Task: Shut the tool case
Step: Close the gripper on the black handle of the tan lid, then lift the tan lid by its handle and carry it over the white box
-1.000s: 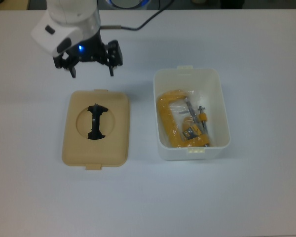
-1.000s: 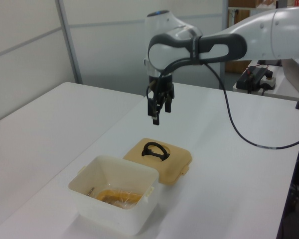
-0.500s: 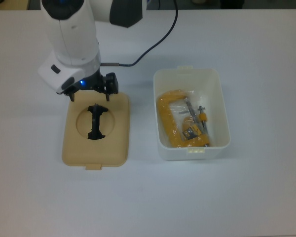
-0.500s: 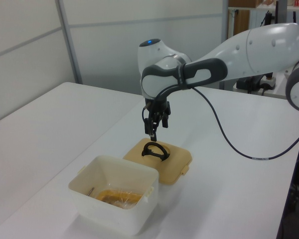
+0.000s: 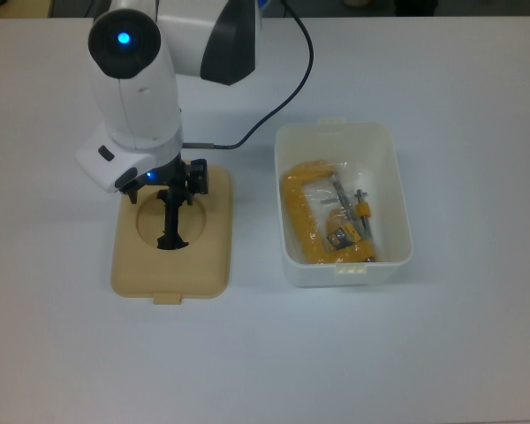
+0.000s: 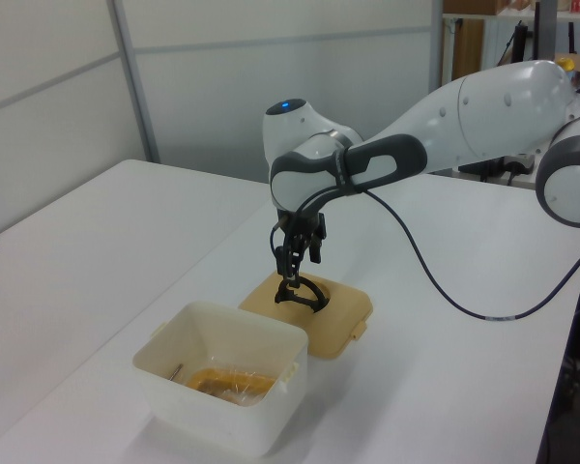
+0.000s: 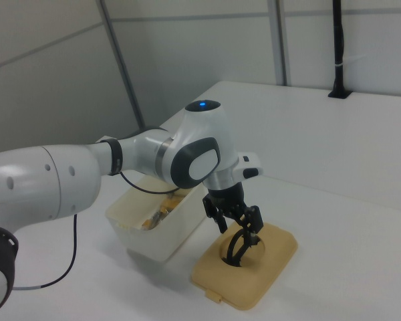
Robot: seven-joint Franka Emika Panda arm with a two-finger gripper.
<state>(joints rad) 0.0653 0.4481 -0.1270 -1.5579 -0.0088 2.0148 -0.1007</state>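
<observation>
The tan lid (image 5: 208,256) lies flat on the table at the top view's left, its black handle (image 5: 170,228) standing up in the round recess. My gripper (image 5: 165,193) is lowered over the far end of that handle, fingers open on either side of it. The left view shows the gripper (image 6: 292,275) right at the handle (image 6: 303,292), and in the right view the gripper (image 7: 237,231) straddles the handle (image 7: 236,252). The white box (image 5: 287,256) of the tool case stands open at the top view's right, apart from the lid, holding a yellow tool in a clear bag.
A black cable (image 5: 274,97) runs from the arm across the table behind the box. The white box (image 6: 271,425) sits nearest the left view's front edge, with the lid (image 6: 343,314) behind it. A wall with a metal post stands beyond the table.
The arm has come down and toward the lid. The gripper, earlier above and beyond the lid's far edge, now sits low around the handle. Lid and box have not moved.
</observation>
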